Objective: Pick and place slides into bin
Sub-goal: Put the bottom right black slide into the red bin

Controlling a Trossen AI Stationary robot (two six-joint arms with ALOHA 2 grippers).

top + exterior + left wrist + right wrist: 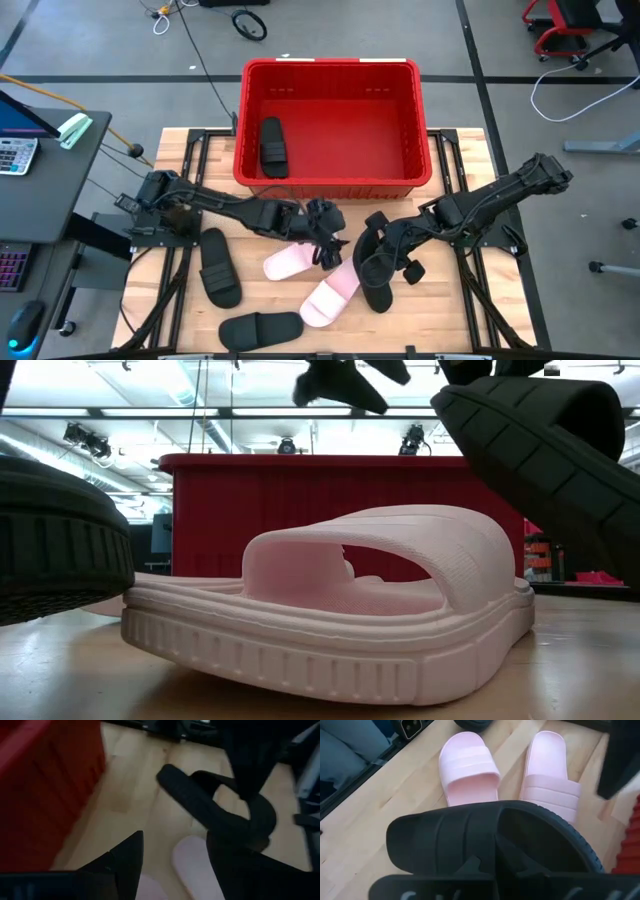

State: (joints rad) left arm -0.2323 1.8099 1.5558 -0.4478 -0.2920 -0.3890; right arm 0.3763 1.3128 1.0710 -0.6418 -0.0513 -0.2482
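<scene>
The red bin [330,125] stands at the table's far middle, with one black slide [272,147] lying inside at its left. My right gripper [392,250] is shut on a black slide [372,268] just right of the table's middle. That slide also shows in the low view [545,455] and the right wrist view [470,840]. My left gripper [325,238] hovers open and empty above two pink slides [292,262] [330,297] that lie flat on the table. Its fingers are apart in the left wrist view [175,870]. My right gripper holds the black slide at its broad strap [455,842], coming from the table's right and slanting down. One finger [512,857] seems to reach under the strap, but the gripper hides the exact place of contact. The slide is lifted clear of the table and tilted.
Two more black slides lie on the table at the left [220,267] and near the front edge [260,328]. The bin's near wall [330,185] stands just behind both grippers. Bare wood shows at the table's right front [440,310].
</scene>
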